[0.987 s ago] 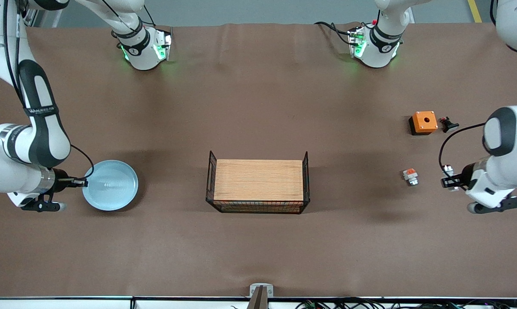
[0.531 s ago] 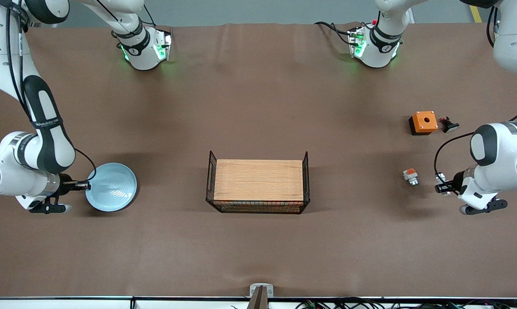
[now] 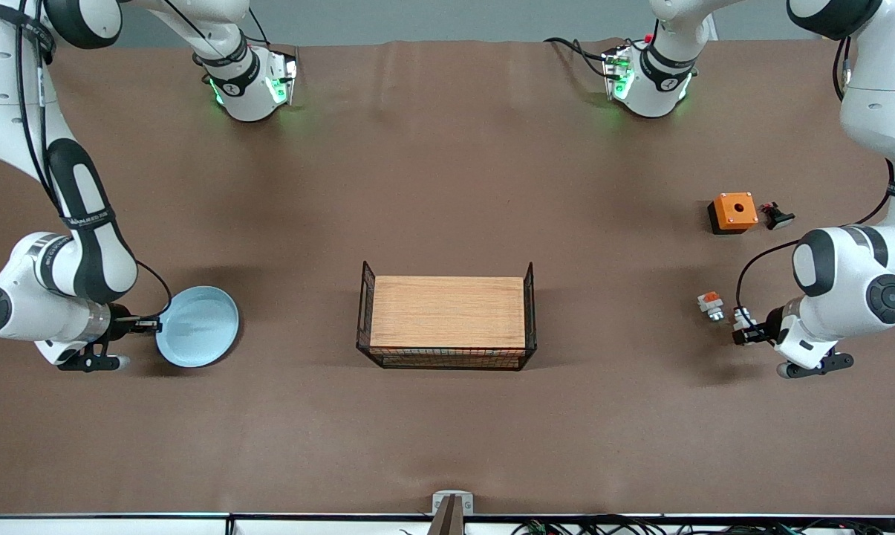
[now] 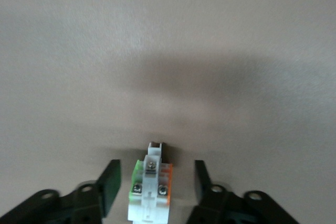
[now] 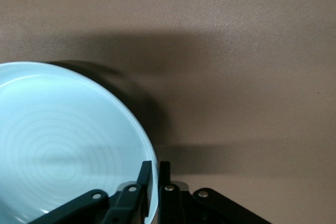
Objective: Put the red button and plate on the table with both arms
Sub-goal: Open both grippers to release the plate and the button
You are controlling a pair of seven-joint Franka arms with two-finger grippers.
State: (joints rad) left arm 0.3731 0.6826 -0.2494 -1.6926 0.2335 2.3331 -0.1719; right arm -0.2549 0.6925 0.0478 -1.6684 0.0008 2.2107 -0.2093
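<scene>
We count two white arms (image 3: 83,245) (image 3: 837,271), one pale-blue plate (image 3: 198,327), one wooden-topped wire rack (image 3: 447,312), one orange box (image 3: 733,211), and three small switch parts (image 3: 710,305) (image 3: 778,216) (image 3: 741,325).

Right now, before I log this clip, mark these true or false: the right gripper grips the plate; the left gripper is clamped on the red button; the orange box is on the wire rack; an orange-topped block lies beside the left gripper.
1. The right gripper pinches the rim of the plate. True.
2. The left gripper is clamped tight on the red button. False: its fingers stand apart, with a gap on each side of the button.
3. The orange box sits on the wire rack. False: it is on the table, toward the left arm's end.
4. A white-grey block with an orange top lies on the table beside the left gripper. True.
</scene>
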